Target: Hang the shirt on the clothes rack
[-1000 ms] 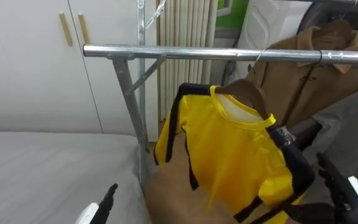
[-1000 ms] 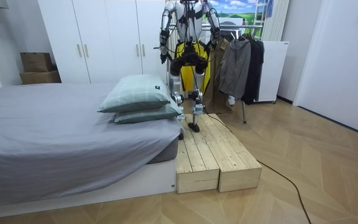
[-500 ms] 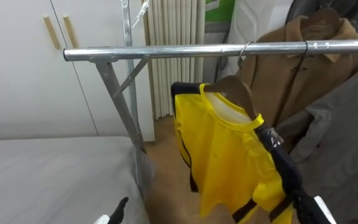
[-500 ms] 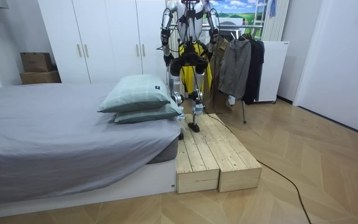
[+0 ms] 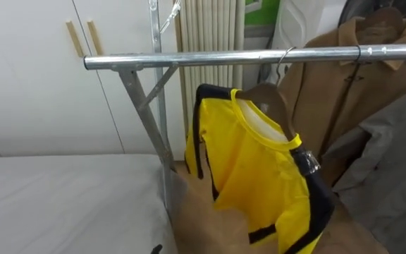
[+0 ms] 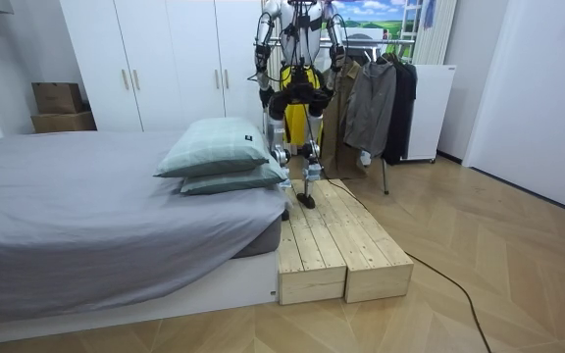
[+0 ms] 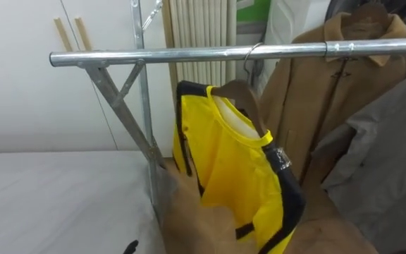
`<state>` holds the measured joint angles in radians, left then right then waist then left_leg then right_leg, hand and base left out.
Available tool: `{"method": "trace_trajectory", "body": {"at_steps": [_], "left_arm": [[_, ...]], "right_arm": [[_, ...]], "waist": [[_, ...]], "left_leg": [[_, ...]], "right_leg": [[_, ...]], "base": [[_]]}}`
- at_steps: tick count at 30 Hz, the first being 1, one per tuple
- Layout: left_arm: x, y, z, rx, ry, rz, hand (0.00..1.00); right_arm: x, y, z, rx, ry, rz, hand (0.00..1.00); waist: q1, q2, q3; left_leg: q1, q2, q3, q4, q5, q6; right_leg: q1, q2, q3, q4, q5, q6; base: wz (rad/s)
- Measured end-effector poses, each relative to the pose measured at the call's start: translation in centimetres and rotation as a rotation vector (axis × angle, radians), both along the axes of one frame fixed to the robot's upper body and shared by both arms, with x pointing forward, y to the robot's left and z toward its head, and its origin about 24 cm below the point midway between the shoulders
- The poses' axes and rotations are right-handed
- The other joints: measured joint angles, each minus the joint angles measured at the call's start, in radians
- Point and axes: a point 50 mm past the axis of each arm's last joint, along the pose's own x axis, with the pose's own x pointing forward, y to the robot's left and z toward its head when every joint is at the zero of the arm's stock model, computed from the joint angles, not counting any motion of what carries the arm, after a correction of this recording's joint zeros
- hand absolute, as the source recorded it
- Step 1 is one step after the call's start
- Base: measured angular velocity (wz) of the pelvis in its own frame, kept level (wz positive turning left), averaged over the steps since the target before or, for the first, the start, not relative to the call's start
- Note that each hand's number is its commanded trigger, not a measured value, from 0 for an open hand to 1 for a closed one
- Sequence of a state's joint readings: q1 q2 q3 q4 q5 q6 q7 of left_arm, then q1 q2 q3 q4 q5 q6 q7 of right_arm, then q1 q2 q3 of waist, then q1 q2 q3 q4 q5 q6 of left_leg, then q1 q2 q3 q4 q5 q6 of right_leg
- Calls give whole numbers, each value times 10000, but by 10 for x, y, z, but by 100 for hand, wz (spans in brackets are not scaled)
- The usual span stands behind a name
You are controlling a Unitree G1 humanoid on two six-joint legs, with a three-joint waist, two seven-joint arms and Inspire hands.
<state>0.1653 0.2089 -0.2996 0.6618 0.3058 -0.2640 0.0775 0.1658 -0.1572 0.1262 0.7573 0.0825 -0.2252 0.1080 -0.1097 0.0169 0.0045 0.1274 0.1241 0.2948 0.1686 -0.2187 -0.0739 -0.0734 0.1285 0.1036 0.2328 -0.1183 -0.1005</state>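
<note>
Fingers, left hand [image 5: 156,248] and right hand [image 6: 332,86]: I cannot tell. Yellow T-shirt [image 5: 259,169] on wooden hanger [image 5: 268,96] hangs from steel rail [image 5: 189,59], beside brown coat [image 5: 344,99].

We see a bright, evenly lit room. A pale highlight runs along the metal rail [image 5: 259,58], and the yellow shirt [image 5: 259,162] shows gentle shading in its folds. Soft shadow sits beneath the pillows [image 6: 219,157], and the wooden floor [image 6: 518,265] gleams faintly.

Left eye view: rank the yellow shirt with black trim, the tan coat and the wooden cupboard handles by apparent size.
1-2. The yellow shirt with black trim and tan coat look similar; shirt hangs nearer, coat partly covered, so unranked.
3. The wooden cupboard handles, clearly smallest.
</note>
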Motion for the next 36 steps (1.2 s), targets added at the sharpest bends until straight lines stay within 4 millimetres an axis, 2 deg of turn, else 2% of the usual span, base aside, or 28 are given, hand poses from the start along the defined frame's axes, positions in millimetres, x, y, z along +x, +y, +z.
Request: {"method": "trace_trajectory", "body": {"at_steps": [9,18,22,27,36], "left_arm": [[-14,6,-12,21,731,248,0],[-1,4,-6,-192,296,280,0],[3,3,-4,-247,85,201,0],[3,3,-3,-279,22,168,0],[0,3,-7,-352,343,102,0]], "right_arm": [[-18,-1,-16,138,1172,147,0],[-12,3,-15,305,1112,519,0],[-7,4,-13,319,970,574,0],[-6,8,-13,314,934,769,0],[-8,13,-15,174,1069,1273,0]], "waist": [[78,-78,-30],[100,-102,-32],[94,-199,15],[102,-315,-8],[410,-319,-14]], "left_leg": [[-167,-16,-100,21,0,0],[-121,-6,-240,20,0,0],[-144,-2,-271,24,0,0],[-200,-16,-524,29,0,0],[-161,-5,-526,45,1,-1]], "right_leg": [[-8,-88,-280,-131,9,29],[13,-88,-351,-85,22,5],[10,-98,-406,-81,14,-1],[-21,-124,-521,-100,9,1],[17,-167,-795,-66,-34,-32]], "base": [[10],[-1],[5],[8],[4]]}}
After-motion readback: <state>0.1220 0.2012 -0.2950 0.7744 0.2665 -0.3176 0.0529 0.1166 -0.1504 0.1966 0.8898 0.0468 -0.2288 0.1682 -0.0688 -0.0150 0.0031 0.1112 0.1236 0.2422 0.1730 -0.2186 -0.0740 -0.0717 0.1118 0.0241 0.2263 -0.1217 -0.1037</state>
